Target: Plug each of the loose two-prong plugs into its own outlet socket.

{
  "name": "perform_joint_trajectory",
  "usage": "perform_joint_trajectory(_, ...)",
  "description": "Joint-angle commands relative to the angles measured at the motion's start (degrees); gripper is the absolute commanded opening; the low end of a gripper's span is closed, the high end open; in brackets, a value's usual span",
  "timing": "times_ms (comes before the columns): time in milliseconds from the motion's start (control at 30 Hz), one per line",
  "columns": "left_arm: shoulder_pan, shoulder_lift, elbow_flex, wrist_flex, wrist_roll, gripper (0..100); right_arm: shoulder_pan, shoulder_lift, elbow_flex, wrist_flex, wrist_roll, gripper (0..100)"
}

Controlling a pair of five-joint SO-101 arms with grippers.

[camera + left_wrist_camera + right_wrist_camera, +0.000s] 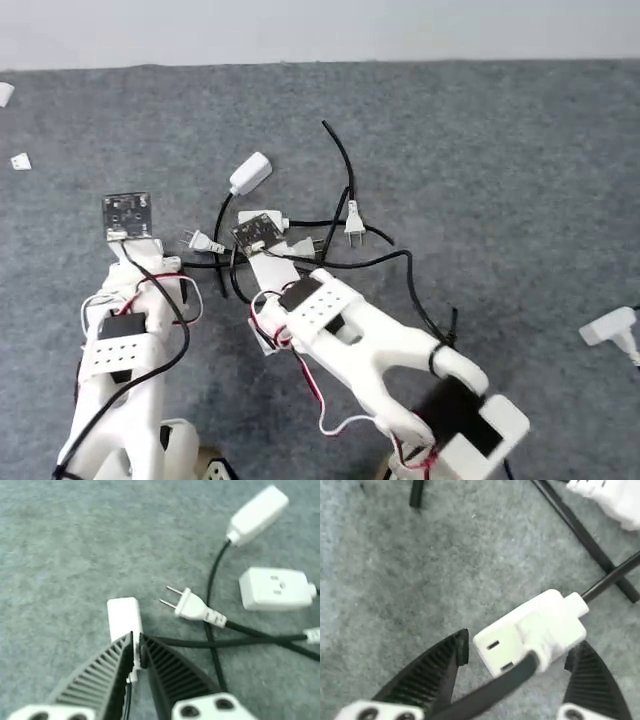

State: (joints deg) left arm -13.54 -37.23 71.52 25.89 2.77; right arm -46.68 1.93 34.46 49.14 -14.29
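Alignment first: right gripper (pixel 520 646) stands released, jaws straddling the outlet socket (pixel 530 630) near mid-table; centre it, then clench squarely across its sides. Left gripper (pixel 136 640) is shut empty above a white block (pixel 124 617); loose plug (pixel 192 607) lies just beside.

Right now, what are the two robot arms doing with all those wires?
The left gripper is pinched shut, empty, above a white cord end, with a loose two-prong plug lying just beyond it. The right gripper is open around a white outlet socket. That plug isn't plugged in yet.
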Motion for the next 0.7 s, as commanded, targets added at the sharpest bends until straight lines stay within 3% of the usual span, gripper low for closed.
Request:
perform_joint_trajectory(0, -1.58, -1.58, -3.65, -1.58, 2.64, 1, 1.01, 2.59, -6.77, 2.77, -0.62, 31.1)
perform_joint_trajectory(333, -1.32, -1.58, -3.56, -1.58, 2.55, 1, 4.26, 11.03, -16.26, 9.19, -0.44, 1.9)
perform_joint_trajectory(667, -1.14, -1.41, -3.47, -1.67, 2.55, 1, 11.65, -4.35, -11.52, 15.16, 4.66, 0.9)
